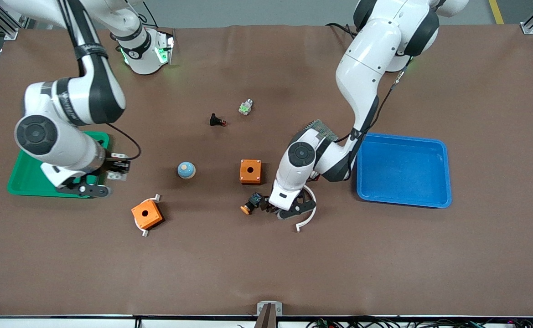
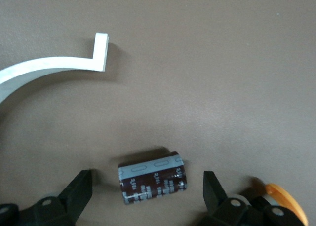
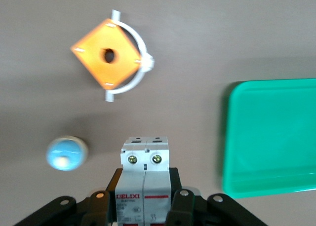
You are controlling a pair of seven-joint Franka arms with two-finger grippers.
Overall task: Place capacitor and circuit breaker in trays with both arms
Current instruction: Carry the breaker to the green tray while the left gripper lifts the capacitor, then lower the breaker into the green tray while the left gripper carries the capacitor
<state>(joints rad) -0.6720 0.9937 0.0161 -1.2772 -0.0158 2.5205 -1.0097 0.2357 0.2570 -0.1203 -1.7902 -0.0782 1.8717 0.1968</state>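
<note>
Our left gripper [image 1: 273, 208] hangs low over the table between the blue tray [image 1: 403, 171] and a black-and-blue part with an orange cap [image 1: 251, 203]. Its fingers [image 2: 74, 194] are spread, and in the left wrist view the capacitor [image 2: 153, 179] lies on its side on the brown mat [image 1: 266, 264] between them, a dark cylinder with a grey stripe, touching neither finger. We see a white curved bracket [image 2: 54, 65] on the mat near it, and the orange cap just beside one fingertip.

Our right gripper [image 1: 118, 167] is up in the air over the edge of the green tray [image 1: 24, 182] at the right arm's end of the table. It pinches the breaker [image 3: 145, 179], a white-grey block with two screws on its face, which stands out past the fingers [image 3: 180, 204]. In the right wrist view the green tray's corner shows to one side of the breaker, and a blue-and-white knob [image 3: 66, 153] to the other.

On the mat we also see an orange box [image 1: 250, 171] near the middle, and a second orange box [image 1: 147, 214] seated in a white bracket nearer the front camera. A small black part with a red tip [image 1: 216, 120] and a small green-and-white part [image 1: 245, 107] lie closer to the arm bases.
</note>
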